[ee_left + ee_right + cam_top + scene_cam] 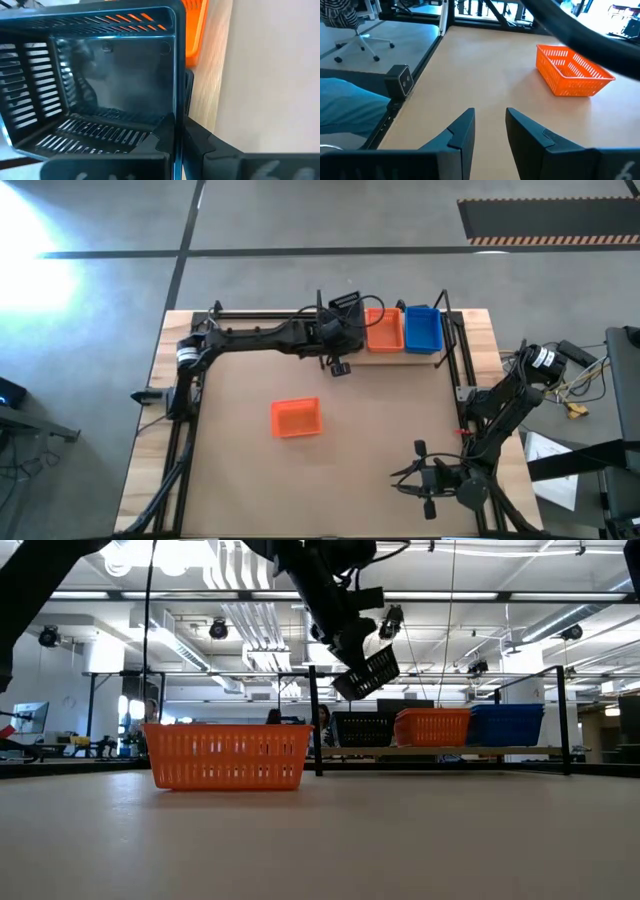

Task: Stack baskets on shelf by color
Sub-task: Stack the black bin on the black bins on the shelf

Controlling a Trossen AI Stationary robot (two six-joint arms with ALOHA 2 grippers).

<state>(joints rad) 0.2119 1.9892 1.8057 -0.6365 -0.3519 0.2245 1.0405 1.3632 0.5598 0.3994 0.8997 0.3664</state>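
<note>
I count five baskets in sight, plus what is stacked out of view, which I cannot tell. My left gripper (352,658) is raised above the shelf (440,750) and pinches one black basket (368,673) by its rim, tilted, hanging clear of everything below. In the left wrist view that black basket (95,85) fills the left and middle of the frame, its wall clamped between my fingers (170,135).

Directly beneath the left gripper, on the shelf's plank, sits a second black basket (362,728). Just beside that one, to the gripper's right as seen from above, stands one orange basket (384,330), and touching it on the far side, one blue basket (423,329). So the shelf shows three positions: black, orange, blue, one visible basket each.

A second orange basket (296,418) rests alone on the tabletop (380,440), well apart from the left gripper, on the near side of the shelf.

My right gripper (425,477) waits low near the table's front right corner, its fingers (462,131) slightly spread and holding nothing. From its wrist view the loose orange basket (572,70) lies ahead of it, well apart.

Counted by colour: two black, two orange, one blue.
</note>
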